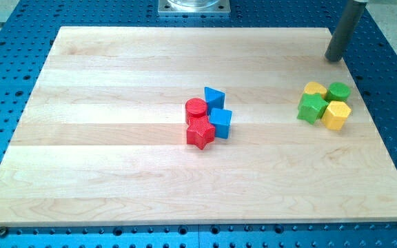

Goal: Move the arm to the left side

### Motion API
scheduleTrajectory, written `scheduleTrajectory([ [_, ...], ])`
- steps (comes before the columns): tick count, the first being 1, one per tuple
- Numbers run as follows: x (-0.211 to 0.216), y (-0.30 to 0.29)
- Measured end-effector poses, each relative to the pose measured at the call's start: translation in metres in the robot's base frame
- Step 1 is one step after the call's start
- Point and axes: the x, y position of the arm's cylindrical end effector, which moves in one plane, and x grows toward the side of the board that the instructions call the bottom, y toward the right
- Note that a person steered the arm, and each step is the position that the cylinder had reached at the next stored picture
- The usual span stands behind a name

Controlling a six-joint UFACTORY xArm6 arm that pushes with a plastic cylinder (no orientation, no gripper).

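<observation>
My tip (334, 58) is the bottom end of a straight dark grey rod at the view's top right, just off the wooden board (116, 138). It touches nothing. The green cylinder (338, 91) sits near, below it.

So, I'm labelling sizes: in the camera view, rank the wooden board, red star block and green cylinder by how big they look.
1. wooden board, by far.
2. red star block.
3. green cylinder, though it lies farther up the view, so the gap is unsure.
</observation>
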Motion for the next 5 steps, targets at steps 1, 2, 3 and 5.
scheduleTrajectory([
  [1, 0.0, 0.0],
  [2, 0.0, -0.001],
  [3, 0.0, -0.004],
  [5, -0.006, -0.1],
])
